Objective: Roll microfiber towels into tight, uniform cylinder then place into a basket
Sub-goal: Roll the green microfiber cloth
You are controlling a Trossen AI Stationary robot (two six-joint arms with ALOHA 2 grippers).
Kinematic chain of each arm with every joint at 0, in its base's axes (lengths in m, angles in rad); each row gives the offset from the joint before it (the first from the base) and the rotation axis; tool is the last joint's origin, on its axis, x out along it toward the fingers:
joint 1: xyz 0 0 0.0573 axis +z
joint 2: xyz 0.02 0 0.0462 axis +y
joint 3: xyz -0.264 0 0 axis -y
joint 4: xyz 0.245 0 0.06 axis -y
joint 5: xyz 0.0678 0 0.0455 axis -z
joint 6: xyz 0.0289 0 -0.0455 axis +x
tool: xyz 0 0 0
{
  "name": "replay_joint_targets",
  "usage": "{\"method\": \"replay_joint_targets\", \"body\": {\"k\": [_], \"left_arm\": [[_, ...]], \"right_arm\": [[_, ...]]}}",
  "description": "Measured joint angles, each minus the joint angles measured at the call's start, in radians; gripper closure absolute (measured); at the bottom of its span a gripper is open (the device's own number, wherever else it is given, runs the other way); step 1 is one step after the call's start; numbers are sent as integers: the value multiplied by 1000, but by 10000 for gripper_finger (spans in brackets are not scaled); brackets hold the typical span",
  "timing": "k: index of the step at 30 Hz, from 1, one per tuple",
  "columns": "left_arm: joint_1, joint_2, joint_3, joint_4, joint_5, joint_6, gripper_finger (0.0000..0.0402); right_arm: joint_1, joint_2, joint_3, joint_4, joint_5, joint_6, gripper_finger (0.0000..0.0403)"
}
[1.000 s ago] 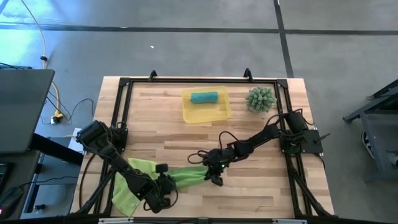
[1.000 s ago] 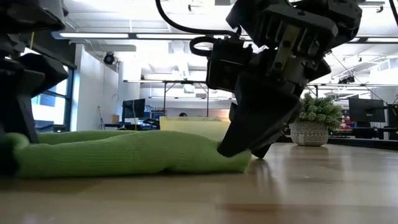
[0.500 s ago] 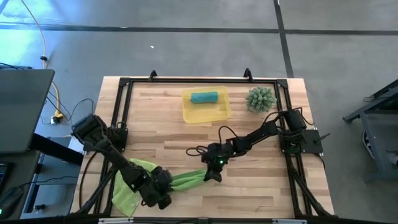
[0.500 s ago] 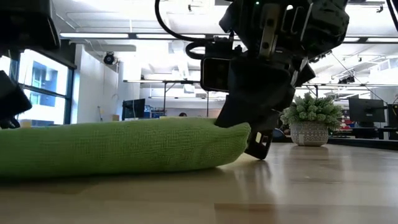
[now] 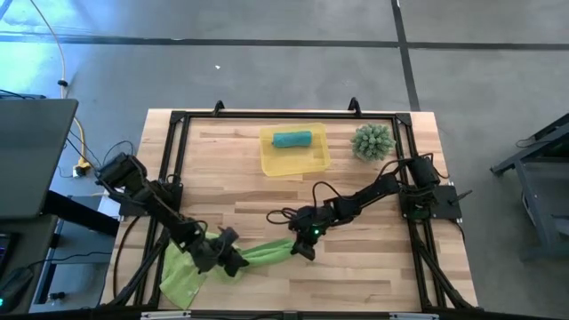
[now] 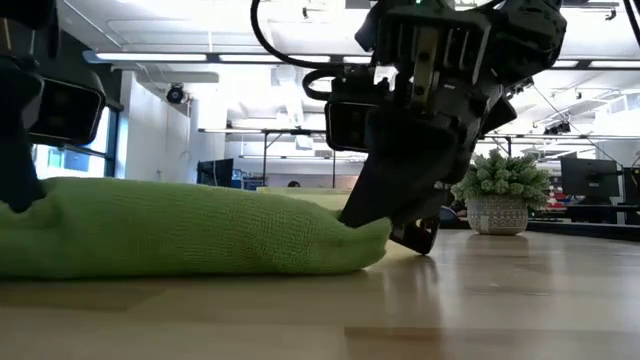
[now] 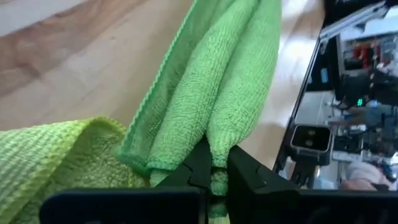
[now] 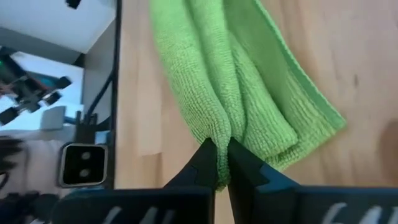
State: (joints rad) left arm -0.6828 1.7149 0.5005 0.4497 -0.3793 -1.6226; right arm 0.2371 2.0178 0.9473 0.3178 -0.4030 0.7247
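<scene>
Wooden table (image 5: 356,204), near edge: lime towel (image 5: 267,252) stretched between left gripper (image 5: 233,264) and right gripper (image 5: 300,252), each clamped on one end. Far side: teal roll (image 5: 292,139) inside yellow basket (image 5: 316,161).

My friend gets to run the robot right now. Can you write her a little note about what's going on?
Left gripper: shut on one end of the lime-green microfiber towel.
Right gripper: shut on its other end.
The towel stretches between them, bunched lengthwise, low over the wooden table; a second lime-green cloth lies at the front left.
Done: a rolled teal towel sits in the translucent yellow plastic tray.
Left: roll both green ones and put them in the tray.
</scene>
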Motion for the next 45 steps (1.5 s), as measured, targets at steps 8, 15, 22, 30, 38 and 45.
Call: {"method": "replay_joint_targets", "body": {"k": [8,15,22,30,38,45], "left_arm": [[71,0,42,-103,164,-3,389],[98,1,51,-125,231,10,388],[98,1,51,-126,245,40,388],[97,1,51,-124,245,52,387],[97,1,51,-124,244,54,387],[97,1,51,-123,242,55,387]], "right_arm": [[-1,2,-1,-2,62,-223,359],[2,-59,-6,-64,28,-384,268],[67,-153,-4,-170,213,-847,234],[183,-124,-3,-116,542,-1171,233],[208,-123,-3,-121,729,-1184,233],[256,-124,-2,-119,756,-1178,233]]}}
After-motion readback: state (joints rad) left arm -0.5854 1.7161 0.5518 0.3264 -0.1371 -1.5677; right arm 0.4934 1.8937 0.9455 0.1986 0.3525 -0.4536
